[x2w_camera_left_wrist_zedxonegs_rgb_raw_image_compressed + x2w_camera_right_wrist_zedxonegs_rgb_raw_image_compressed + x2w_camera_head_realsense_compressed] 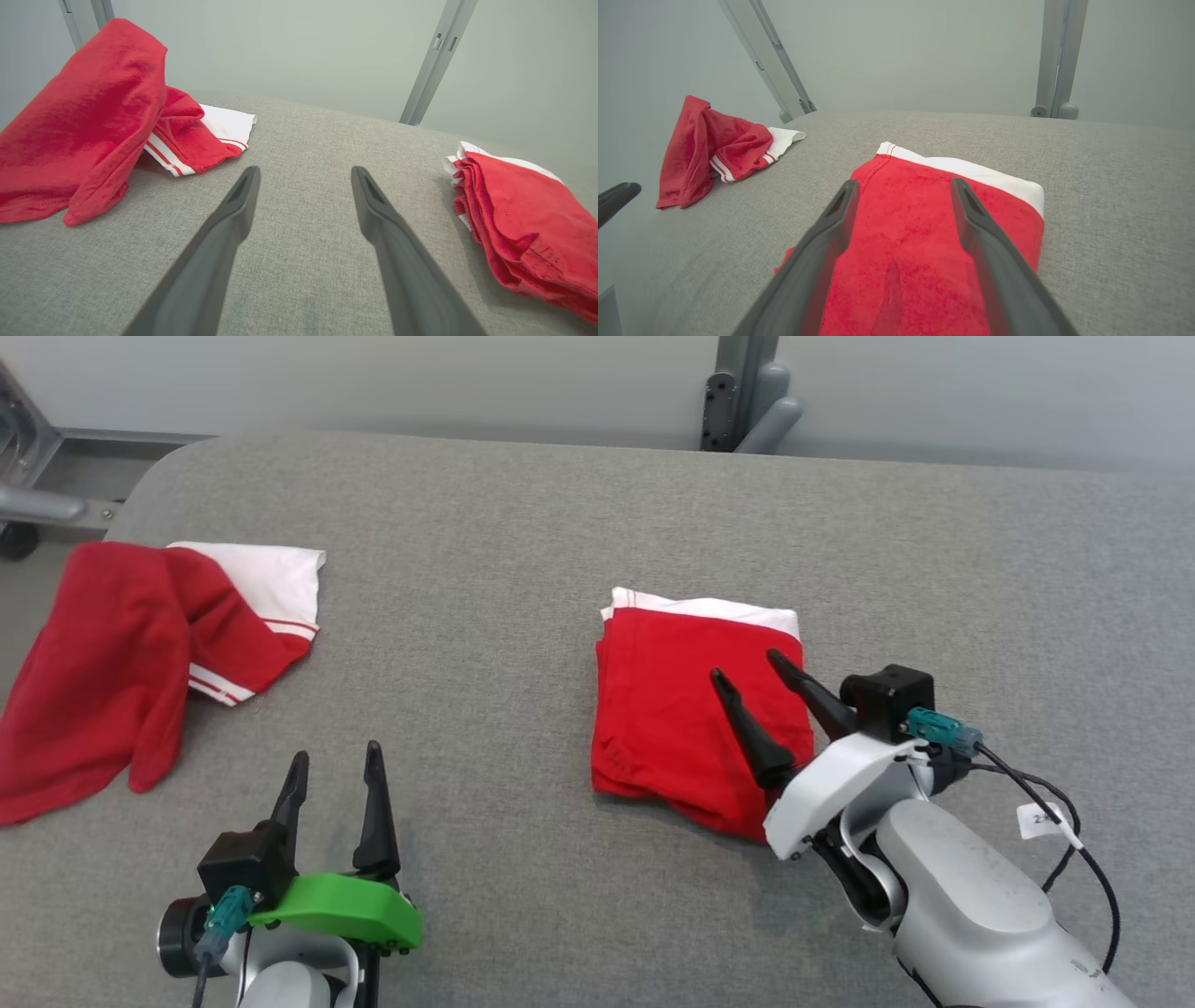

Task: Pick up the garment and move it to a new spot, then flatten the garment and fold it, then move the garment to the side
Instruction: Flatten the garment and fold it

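Observation:
A red garment (695, 709) with a white sleeve edge lies folded into a neat rectangle on the grey table (523, 541), right of centre. It also shows in the right wrist view (924, 233) and in the left wrist view (523, 224). My right gripper (744, 665) hovers over its near right part, open, nothing between the fingers (901, 184). My left gripper (337, 752) stands open over bare table at the lower left, empty (303, 172). A second red garment (121, 653) with white striped sleeves lies crumpled at the table's left edge.
The crumpled garment (84, 121) hangs partly over the table's left edge, in the right wrist view (714, 149) too. Metal frame posts (742, 392) stand behind the table's far edge. A cable with a white tag (1041, 819) trails from my right wrist.

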Motion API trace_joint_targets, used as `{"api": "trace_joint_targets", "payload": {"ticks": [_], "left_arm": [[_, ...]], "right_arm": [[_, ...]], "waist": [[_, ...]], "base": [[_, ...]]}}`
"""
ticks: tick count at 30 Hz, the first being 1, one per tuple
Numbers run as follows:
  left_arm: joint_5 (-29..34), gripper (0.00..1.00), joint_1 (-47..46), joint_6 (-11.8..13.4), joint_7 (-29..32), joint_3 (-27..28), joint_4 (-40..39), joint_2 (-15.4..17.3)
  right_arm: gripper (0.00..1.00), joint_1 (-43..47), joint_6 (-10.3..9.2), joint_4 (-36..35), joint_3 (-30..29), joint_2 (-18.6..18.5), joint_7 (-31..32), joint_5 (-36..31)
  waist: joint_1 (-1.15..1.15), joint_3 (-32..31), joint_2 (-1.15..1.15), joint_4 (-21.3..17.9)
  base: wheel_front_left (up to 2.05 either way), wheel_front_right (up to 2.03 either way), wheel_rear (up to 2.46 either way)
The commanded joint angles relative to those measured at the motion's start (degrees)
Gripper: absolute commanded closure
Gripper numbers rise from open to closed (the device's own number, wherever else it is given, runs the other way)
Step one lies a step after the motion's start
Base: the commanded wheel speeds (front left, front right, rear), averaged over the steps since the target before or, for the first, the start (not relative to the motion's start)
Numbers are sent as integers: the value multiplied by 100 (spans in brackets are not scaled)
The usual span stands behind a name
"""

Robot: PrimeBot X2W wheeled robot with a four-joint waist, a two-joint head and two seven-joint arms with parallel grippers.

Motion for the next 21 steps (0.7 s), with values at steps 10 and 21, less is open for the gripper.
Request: {"api": "trace_joint_targets", "payload": {"ticks": [10,21], "left_arm": [[175,0,290,-32,-1,487,-41,33],[409,0,779,-54,-1,933,-144,33]], "right_arm": [[0,1108,-1,-571,-2056,-105,-1,-1592],[0,2221,-1,-1317,-3246,375,-2,-2272]], "waist": [[0,-306,0,-972],[0,-606,0,-1328]], "base": [[0,0,0],[0,0,0]]}}
